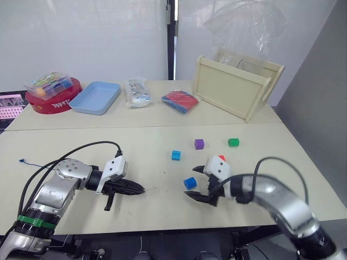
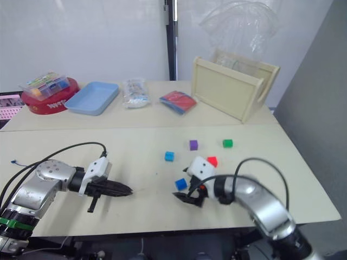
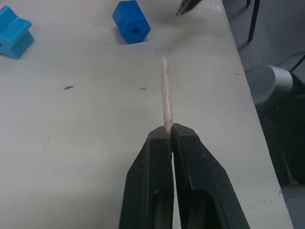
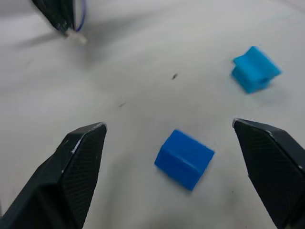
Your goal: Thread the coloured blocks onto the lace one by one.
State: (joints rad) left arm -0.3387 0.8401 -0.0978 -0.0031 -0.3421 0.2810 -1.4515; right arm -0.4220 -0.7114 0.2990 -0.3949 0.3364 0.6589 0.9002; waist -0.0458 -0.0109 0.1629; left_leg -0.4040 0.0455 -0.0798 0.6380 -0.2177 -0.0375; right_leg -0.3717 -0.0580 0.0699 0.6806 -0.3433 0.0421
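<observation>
Your left gripper (image 1: 138, 189) is clamped on the lace (image 3: 165, 90), pinching its pale stiff tip so that a short length pokes out past the fingertips, pointing right toward the blue block (image 1: 190, 183). The rest of the dark cord trails away to the far left of the table (image 1: 81, 146). Your right gripper (image 1: 198, 183) hangs with its fingers spread wide, one on each side of the blue block and touching neither face, as the right wrist view shows.

Watch three things here. First, the blue block lies skewed between your right fingers; if you close as you are, the pads may catch corners instead of flat faces and the block could twist or squirt out. Second, its hole faces roughly toward the lace tip in the left wrist view, so a grasp across the wrong pair of faces would cover the hole and leave nothing to thread. Third, the exposed tip is thin and slightly off line with the hole; pushing forward off-axis would likely shove the loose block away or bend the tip.

The cyan block (image 1: 176, 155) sits just beyond, the purple block (image 1: 199, 143) and green block (image 1: 233, 142) farther off to the right, and the red block (image 1: 222, 158) sits close behind your right wrist, where a swing could knock it
</observation>
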